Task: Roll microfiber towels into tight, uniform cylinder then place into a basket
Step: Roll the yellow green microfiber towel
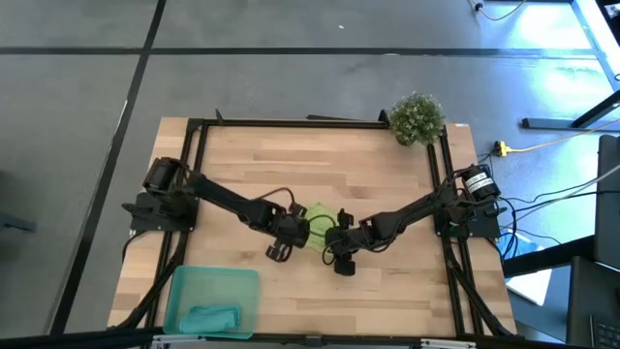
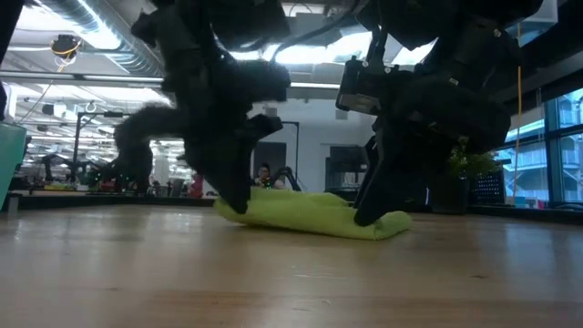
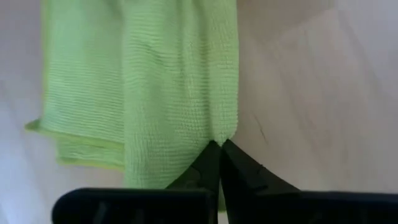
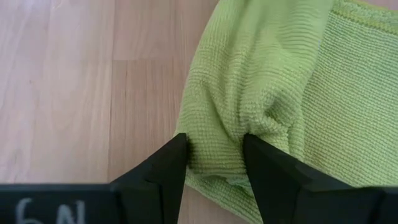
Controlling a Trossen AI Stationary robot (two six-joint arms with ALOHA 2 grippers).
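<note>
Nearest, at seven o'clock: basket (image 1: 184,291) holding teal towel (image 1: 213,316). Mid-tabletop (image 1: 387,174): lime towel (image 1: 318,215), left claw (image 3: 219,144) pinched tight on its edge, right claw (image 4: 214,152) clamping a thick fold. Best rolled evenly, both edges level, tension constant.

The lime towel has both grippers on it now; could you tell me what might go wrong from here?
1. The left gripper pinches only the lime towel at its very edge, so the cloth could slip free when pulled.
2. The right gripper holds a thick bunched fold, so the roll may come out loose and uneven.
3. The basket already holds the teal towel, leaving less room for a bulky roll.
</note>
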